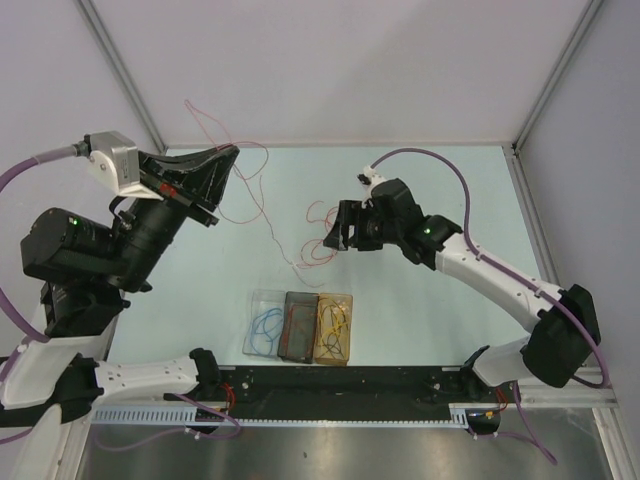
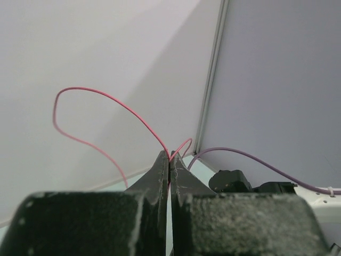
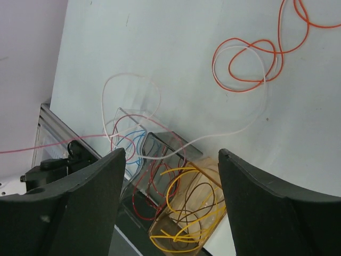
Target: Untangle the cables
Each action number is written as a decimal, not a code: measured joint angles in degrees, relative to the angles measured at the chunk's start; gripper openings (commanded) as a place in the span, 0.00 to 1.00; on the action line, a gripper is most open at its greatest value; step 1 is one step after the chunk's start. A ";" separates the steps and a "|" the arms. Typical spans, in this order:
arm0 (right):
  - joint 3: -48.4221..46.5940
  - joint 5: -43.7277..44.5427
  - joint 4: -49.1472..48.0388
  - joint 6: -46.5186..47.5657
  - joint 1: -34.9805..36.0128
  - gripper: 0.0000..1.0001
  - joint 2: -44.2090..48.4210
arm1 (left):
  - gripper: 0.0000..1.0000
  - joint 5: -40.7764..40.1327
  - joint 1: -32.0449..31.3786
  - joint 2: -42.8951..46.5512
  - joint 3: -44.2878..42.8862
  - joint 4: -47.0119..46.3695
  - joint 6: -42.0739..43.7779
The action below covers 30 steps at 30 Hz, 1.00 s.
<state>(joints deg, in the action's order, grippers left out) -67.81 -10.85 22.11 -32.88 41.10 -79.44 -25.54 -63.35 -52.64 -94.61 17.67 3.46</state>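
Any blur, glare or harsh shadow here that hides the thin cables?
Top external: even light on the table, no hard shadows, cables faint hairlines. Left wrist: left pincer soft up close, red cable clear against the wall. Right wrist: orange cable crisp; dark right pincer blocks the lower corners.

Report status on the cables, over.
Left gripper shut on red cable, raised. Right gripper open, empty. Orange cable and white cable looped together on table. Nothing blocking.
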 measured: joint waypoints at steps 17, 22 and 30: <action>0.09 -9.01 -12.83 -7.28 -2.60 0.70 -14.69 | 0.00 -0.81 0.00 1.27 0.11 -0.98 0.63; 0.09 -11.52 -17.29 -10.12 -2.60 0.68 -16.90 | 0.00 -0.81 0.00 1.42 0.46 -2.16 0.66; 0.09 -14.29 -22.43 -13.94 -1.33 0.57 -20.11 | 0.00 -0.81 0.00 1.42 1.68 -2.43 0.74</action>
<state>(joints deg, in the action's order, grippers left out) -67.72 -25.15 -0.32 -46.83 39.77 -99.55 -26.35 -63.35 -51.22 -92.92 15.25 4.21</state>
